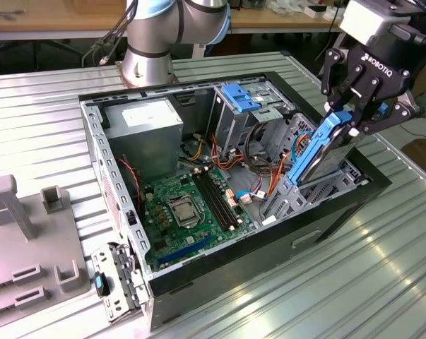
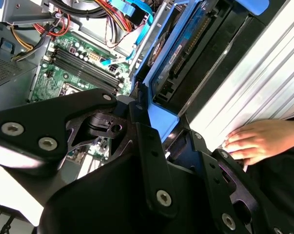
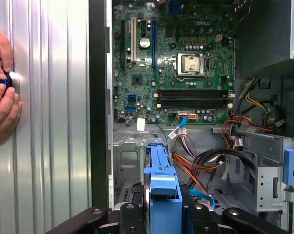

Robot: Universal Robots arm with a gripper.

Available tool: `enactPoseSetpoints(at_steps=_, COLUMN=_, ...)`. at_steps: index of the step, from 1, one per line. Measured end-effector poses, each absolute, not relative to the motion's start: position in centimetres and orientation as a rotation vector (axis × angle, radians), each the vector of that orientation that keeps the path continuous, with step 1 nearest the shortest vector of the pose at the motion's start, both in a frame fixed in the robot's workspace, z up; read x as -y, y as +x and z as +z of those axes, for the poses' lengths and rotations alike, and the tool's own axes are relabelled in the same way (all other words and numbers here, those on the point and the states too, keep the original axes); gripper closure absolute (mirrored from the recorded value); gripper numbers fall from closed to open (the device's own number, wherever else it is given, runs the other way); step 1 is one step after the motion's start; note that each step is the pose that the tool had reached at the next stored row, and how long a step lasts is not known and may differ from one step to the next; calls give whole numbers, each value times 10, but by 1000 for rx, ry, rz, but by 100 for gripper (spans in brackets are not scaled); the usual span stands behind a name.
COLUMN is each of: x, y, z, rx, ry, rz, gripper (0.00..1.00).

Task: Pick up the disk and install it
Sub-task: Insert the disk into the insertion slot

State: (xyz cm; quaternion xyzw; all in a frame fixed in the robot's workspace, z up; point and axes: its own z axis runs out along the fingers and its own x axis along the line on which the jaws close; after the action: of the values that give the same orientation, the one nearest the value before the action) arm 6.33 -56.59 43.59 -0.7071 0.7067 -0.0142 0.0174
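From my station I saw a ribbed metal table [image 1: 382, 282] under everything, its silver slats running lengthwise and catching pale streaks of glare towards the near edge. In the first wrist view the table's slats [image 3: 49, 146] looked evenly lit, with soft grey lines between them. Behind the table stood a light wooden bench [image 1: 50, 21], the space beneath its top lying in deep shadow. On the table, at the exterior view's left, sat a flat grey fixture plate [image 1: 29, 240] with a few upright blocks. The light was even and diffuse, and I saw no hard shadows
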Motion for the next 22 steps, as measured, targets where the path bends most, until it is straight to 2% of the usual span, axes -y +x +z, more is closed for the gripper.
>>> enactPoseSetpoints(at_steps=22, x=566, y=63, z=419, rx=-2196, ry=-2197, rz=-44, gripper=63)
